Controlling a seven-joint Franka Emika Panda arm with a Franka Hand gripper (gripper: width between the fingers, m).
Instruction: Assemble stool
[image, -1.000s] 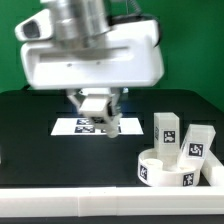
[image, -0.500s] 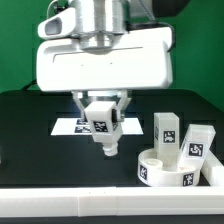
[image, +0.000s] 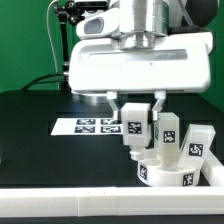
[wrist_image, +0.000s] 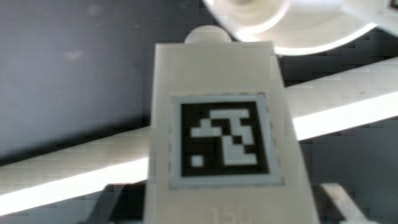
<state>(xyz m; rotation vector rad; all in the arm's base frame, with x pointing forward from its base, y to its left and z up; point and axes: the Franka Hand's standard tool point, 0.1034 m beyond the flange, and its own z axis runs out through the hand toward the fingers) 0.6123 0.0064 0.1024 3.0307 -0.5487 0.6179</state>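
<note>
Stool parts are spread over the black desk (image: 30, 140): the thick round disc seat (image: 172, 172) lies near the front edge toward the exterior view's right, showing marker tags on its rim, and 2 small white block legs stand in it, one leg (image: 170, 132) upright inside the seat's rim and a second leg (image: 200, 144) leaning at a tilt beside it, further to the exterior view's right. A third leg, the held leg (image: 136, 125), hangs clear of the desk in the tool (image: 135, 112), tag facing the camera, its lower end just above the near rim of the seat on the exterior view's left side; whether it touches the rim cannot be told. The tool is closed down on this leg, its 2 fingers pinching the block's upper part from either side. In the wrist view the held leg (wrist_image: 222, 120) fills the middle of the picture with its black-and-white tag plainly readable, and part of the round seat (wrist_image: 285, 25) shows pale and blurred beyond its far end. The marker board (image: 85, 126) lies flat on the desk behind the tool, toward the exterior view's left, with several tags visible and partly hidden by the held leg.
</note>
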